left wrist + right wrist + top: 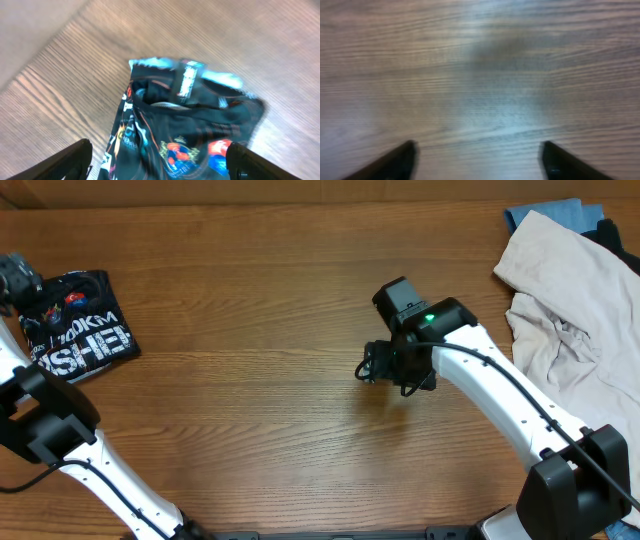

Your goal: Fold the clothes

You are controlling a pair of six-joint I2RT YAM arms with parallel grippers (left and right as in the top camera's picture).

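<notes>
**Folded black shirt at far left, both grippers open and empty**

The black T-shirt (80,330) lies as a compact folded rectangle near the far-left edge of the wooden surface (280,270), with its white lettering facing up. In the left wrist view the collar and neck label show at the top of the stacked layers.

Expect the shirt to be light, soft and limp. If you lift it by one layer it will likely sag and come unfolded. To move it, pinch through the whole stack at an edge, or slide it.

Well apart from it, at the far right, a cream garment (570,290) lies crumpled. A blue garment (545,215) peeks out at the top corner behind it. The cream garment looks just as floppy, and it is best taken at a hem corner or shoulder, ideally with one gripper on each side.

Your left gripper (18,278) sits at the shirt's upper-left corner with its fingers spread wide. In its wrist view the shirt fills the space below and between them. It holds nothing, and the tips are well above the cloth.

Your right gripper (368,370) is over bare wood in the middle of the surface. Its fingers are wide apart too, and it holds nothing.
</notes>
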